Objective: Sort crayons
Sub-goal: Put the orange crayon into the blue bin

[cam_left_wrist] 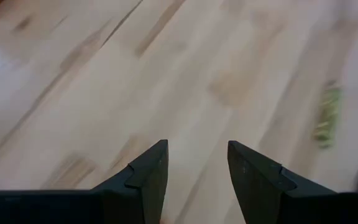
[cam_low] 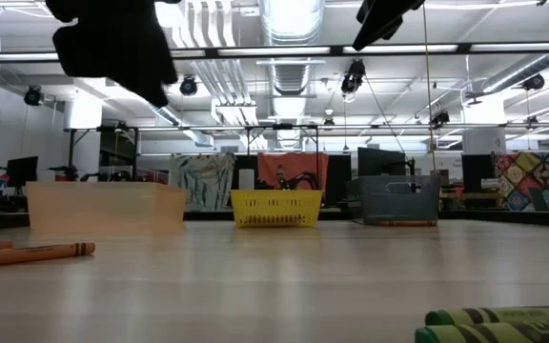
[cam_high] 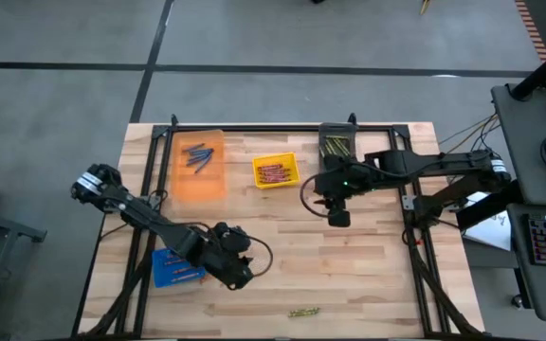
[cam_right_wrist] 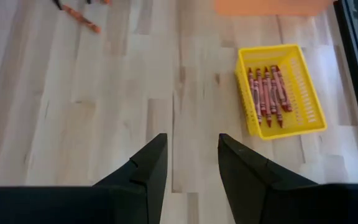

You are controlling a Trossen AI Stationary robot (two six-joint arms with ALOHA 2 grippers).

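Two green wax crayons (cam_high: 303,312) lie at the table's near edge; we bring the left gripper (cam_left_wrist: 196,171), its fingers spread and empty, toward them while the right gripper (cam_right_wrist: 191,165), likewise spread, waits beside the yellow plastic bin (cam_right_wrist: 281,93).

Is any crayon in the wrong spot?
Yes. Green crayons lie loose on the table near its front edge, outside any bin. A couple of orange crayons also sit on the bare wood beside the blue bin.

Left claw (cam_left_wrist: 194,171) parted and empty above table (cam_left_wrist: 166,74), green crayons (cam_left_wrist: 328,115) ahead.
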